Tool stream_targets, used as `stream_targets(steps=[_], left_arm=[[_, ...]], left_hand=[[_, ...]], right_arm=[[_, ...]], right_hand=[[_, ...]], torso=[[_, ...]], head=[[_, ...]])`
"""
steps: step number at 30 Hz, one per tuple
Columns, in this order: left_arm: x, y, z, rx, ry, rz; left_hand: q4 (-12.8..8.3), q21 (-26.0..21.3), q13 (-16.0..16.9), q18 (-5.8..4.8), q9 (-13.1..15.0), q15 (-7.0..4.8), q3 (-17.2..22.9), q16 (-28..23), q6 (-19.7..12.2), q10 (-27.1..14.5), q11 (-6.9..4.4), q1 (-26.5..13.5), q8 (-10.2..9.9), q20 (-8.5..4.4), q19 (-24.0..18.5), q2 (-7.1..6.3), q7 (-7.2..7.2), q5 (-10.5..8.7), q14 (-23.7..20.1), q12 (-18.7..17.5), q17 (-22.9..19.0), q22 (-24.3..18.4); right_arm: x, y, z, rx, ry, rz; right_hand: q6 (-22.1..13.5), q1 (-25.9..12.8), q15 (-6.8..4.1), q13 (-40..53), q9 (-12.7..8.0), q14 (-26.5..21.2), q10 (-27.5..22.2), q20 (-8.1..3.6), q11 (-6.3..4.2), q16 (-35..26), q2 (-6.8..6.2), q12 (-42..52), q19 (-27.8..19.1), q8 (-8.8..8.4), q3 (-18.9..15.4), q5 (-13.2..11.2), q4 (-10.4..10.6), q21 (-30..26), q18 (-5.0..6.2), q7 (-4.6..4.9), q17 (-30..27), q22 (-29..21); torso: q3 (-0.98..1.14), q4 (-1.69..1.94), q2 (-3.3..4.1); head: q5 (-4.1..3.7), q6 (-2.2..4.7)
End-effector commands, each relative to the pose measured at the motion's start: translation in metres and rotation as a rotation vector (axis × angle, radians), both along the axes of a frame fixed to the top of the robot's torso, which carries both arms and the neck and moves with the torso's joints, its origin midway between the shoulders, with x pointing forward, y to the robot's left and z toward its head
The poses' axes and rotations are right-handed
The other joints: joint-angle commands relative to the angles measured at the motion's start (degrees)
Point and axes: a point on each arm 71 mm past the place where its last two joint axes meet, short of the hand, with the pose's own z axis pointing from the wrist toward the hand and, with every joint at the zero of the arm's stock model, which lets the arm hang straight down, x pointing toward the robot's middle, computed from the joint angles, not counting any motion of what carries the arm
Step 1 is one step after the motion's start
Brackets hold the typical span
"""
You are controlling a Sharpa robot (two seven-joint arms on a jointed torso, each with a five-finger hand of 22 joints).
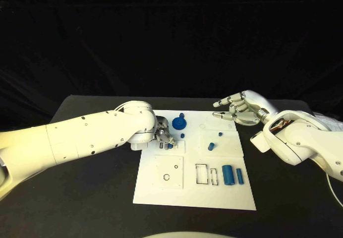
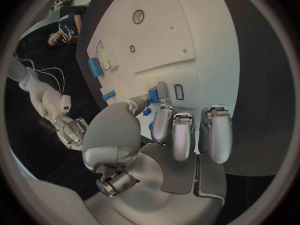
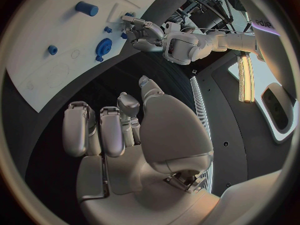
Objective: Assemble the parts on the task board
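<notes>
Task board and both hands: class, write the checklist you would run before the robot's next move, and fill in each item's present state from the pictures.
1. Left hand holds a part: ok, a small blue piece sits pinched at its fingertips.
2. Right hand free: ok, fingers apart, holding nothing, above the task board's far right corner.
3. Large blue cylinder clear of both hands: ok.
4. Blue gear seated on the board: cannot tell.
5. Held piece lined up with its slot: cannot tell, fingers hide it.

Left hand (image 1: pixel 163 135) hides part, possibly pinched; grip unclear.
</notes>
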Motion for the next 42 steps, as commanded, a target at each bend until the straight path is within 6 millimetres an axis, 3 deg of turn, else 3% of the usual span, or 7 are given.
stream_targets(steps=[1, 10, 17, 21, 32, 42], left_arm=[[-0.005, 0.002, -0.009, 0.062, 0.055, 0.008], [-0.004, 0.002, -0.008, 0.056, 0.047, 0.015], [-0.003, 0.004, -0.007, 0.046, 0.033, 0.031], [-0.003, 0.005, -0.007, 0.044, 0.024, 0.039], [-0.002, 0.012, 0.006, 0.017, -0.009, 0.056], [0.008, 0.023, 0.046, 0.004, -0.056, 0.057]], left_hand=[[0.6, 0.4, 0.1, -1.18, -0.4, -0.25, -0.8, 0.2, 0.4, 0.5, -0.09, -1.3, -0.4, -0.27, 3.6, -0.37, -0.01, 0.15, 5.9, 0.1, 15.1, 11.0], [2.1, 0.4, 0.3, -1.20, -1.5, -0.25, -3.5, 0.2, 0.9, 0.6, -0.08, -3.2, -0.4, -0.26, 3.6, -0.69, -0.02, 0.04, 5.9, 0.1, 15.1, 11.1], [6.2, 0.5, 0.6, -1.27, -2.9, -0.39, -12.7, 0.2, 1.5, 0.8, -0.24, -6.3, -0.2, -0.39, 3.8, -2.31, -0.20, -0.31, 5.9, 0.1, 15.1, 11.4], [7.3, 0.6, 0.7, -1.29, -3.5, -0.49, -16.8, 0.2, 1.5, 0.8, -0.26, -5.4, 0.0, -0.46, 3.9, -1.91, -0.27, -0.31, 5.9, 0.1, 15.1, 11.5], [7.7, 0.4, 0.5, -1.22, -4.1, -0.50, -21.2, 0.2, 1.4, 0.7, -0.30, -4.8, 0.3, -0.52, 3.7, -1.16, -0.23, -0.29, 5.9, -0.3, 15.1, 11.3], [7.6, -0.8, -1.7, -0.81, -4.8, -0.33, -25.5, 0.2, -0.1, -0.6, 0.05, -3.5, 0.3, -0.41, 2.8, -0.72, 0.23, -0.06, 5.9, -2.7, 15.1, 9.8]], right_arm=[[-0.001, 0.001, 0.000, -0.010, 0.000, 0.014], [-0.001, 0.001, 0.000, -0.010, -0.001, 0.012], [-0.001, 0.001, -0.001, -0.010, 0.000, 0.012], [0.000, 0.000, -0.001, -0.011, 0.000, 0.011], [0.000, -0.001, -0.002, -0.013, 0.002, 0.008], [0.001, -0.002, -0.003, -0.014, 0.006, 0.005]], right_hand=[[0.3, 0.6, -0.25, -0.1, 0.1, 2.4, -0.3, -0.01, -0.09, -0.3, 0.01, -0.4, -0.3, 0.37, -0.4, 0.3, 0.1, -0.2, 0.63, -0.07, -0.1, -0.1], [0.3, 0.6, -0.26, -0.1, 0.1, 2.4, -0.3, -0.01, -0.09, -0.3, 0.01, -0.4, -0.3, 0.36, -0.4, 0.3, 0.1, -0.2, 0.64, -0.07, -0.1, -0.1], [0.3, 0.5, -0.26, -0.1, 0.1, 2.4, -0.3, -0.02, -0.08, -0.3, 0.02, -0.4, -0.3, 0.36, -0.5, 0.3, 0.1, -0.2, 0.64, -0.07, -0.1, -0.1], [0.3, 0.4, -0.26, -0.1, 0.1, 2.4, -0.2, -0.02, -0.08, -0.3, 0.02, -0.4, -0.3, 0.34, -0.6, 0.3, 0.2, -0.2, 0.65, -0.06, -0.1, -0.1], [0.3, 0.4, -0.26, -0.1, 0.1, 2.4, -0.2, -0.02, -0.08, -0.3, 0.02, -0.4, -0.3, 0.34, -0.6, 0.3, 0.2, -0.2, 0.65, -0.06, -0.1, -0.1], [0.3, 0.4, -0.26, -0.1, 0.1, 2.4, -0.2, -0.02, -0.08, -0.3, 0.02, -0.4, -0.3, 0.34, -0.6, 0.3, 0.2, -0.2, 0.65, -0.06, -0.1, -0.1]], torso=[[0.02, 0.00, 0.00], [0.01, -0.01, -0.02], [-0.03, -0.03, -0.01], [-0.05, -0.03, -0.03], [-0.03, 0.01, -0.05], [0.01, -0.02, -0.02]], head=[[-0.02, 0.02], [-0.08, 0.08], [-0.08, 0.30], [-0.09, 0.36], [-0.31, 0.55], [-0.21, 0.74]])
